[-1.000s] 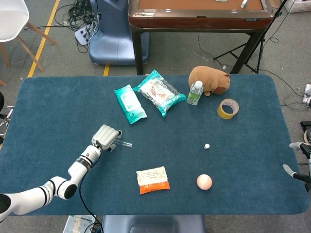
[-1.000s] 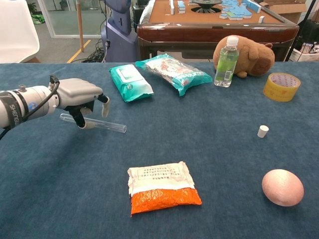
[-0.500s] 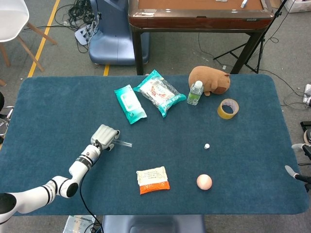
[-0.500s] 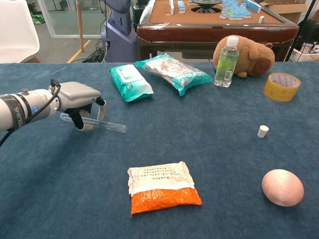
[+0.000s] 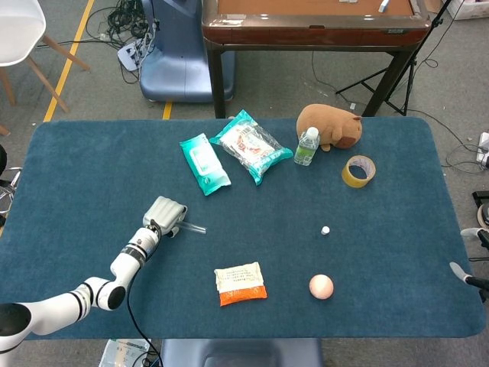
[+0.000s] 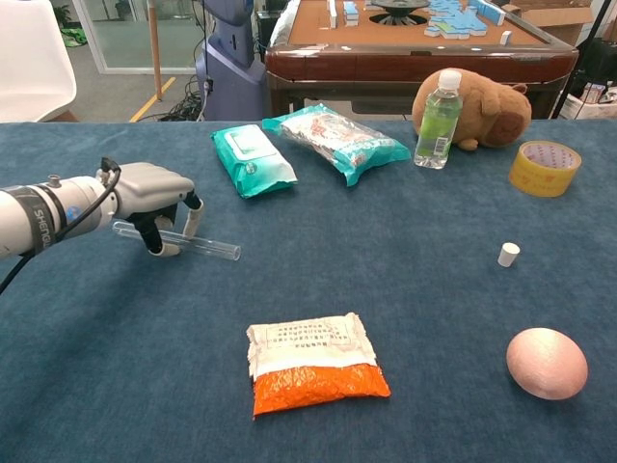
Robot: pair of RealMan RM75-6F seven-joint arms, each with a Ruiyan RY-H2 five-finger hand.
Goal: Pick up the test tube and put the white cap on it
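The clear test tube [image 6: 214, 248] lies low over the blue table, its right half sticking out of my left hand [image 6: 147, 189]. That hand is curled over the tube's left part, with the thumb in front of it and fingers behind. In the head view the same hand [image 5: 164, 213] covers most of the tube [image 5: 195, 227]. The small white cap [image 6: 508, 254] stands alone on the cloth far to the right, also seen from the head [image 5: 325, 229]. Only the spread fingertips of my right hand [image 5: 467, 274] show, at the right edge of the head view, holding nothing.
An orange-and-white snack packet [image 6: 313, 364] lies in front of the tube, and a pink egg-shaped ball [image 6: 547, 363] sits near the cap. Along the back are a wipes pack [image 6: 253, 159], a green bag [image 6: 337, 141], a water bottle [image 6: 439, 106], a plush capybara [image 6: 487, 108] and a tape roll [image 6: 545, 167].
My left hand has closed further round the tube, and hand and tube have shifted slightly left. The right hand has stayed at the right edge of the head view.
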